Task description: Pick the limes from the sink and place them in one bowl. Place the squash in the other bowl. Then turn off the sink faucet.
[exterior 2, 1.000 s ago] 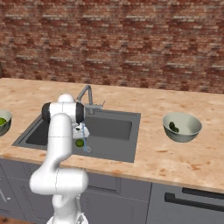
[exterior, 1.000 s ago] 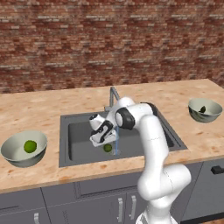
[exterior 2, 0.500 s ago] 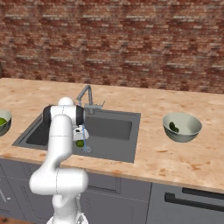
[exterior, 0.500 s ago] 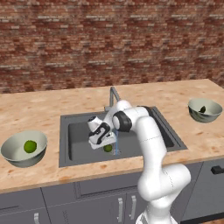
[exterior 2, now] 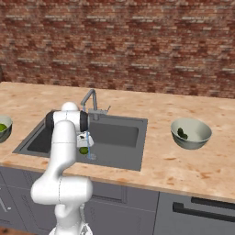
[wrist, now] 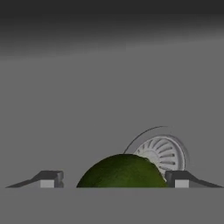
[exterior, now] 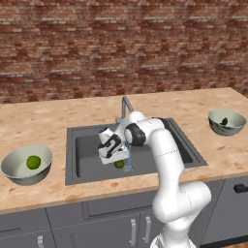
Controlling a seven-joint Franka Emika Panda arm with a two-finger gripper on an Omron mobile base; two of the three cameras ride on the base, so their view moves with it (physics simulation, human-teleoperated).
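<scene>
**Gripper Down Over Last Lime in Running Sink**

Lowered a little further into the sink (exterior: 82, 164) over the past second and swung slightly toward the basin's left side, with the gripper (exterior: 114, 154) now hanging just above the remaining lime (exterior: 119, 164). Seen from the hand camera with fingertips (wrist: 51, 179) spread wide, one on each side of the fruit and not yet pinching it; drain (wrist: 162, 152) just behind. Lime unmoved throughout, near the front wall of the basin, just beside the thin stream of water (exterior: 129, 160) falling from the faucet (exterior: 125, 106).

Judged from this: second lime about to be grasped, with closing of the fingers as the next call. First lime (exterior: 33, 162) already resting in the bowl (exterior: 19, 169) near the counter's left front edge; squash (exterior: 224, 121) already lying in the other bowl (exterior: 237, 127) toward the right end. Left to do: this lime across to the left bowl, then the faucet lever, water still flowing.

Set in a speckled tan counter (exterior: 48, 121) with the dark grey basin sunk at its middle, grey cabinet fronts (exterior: 97, 227) below, red brick wall (exterior: 121, 43) behind.
</scene>
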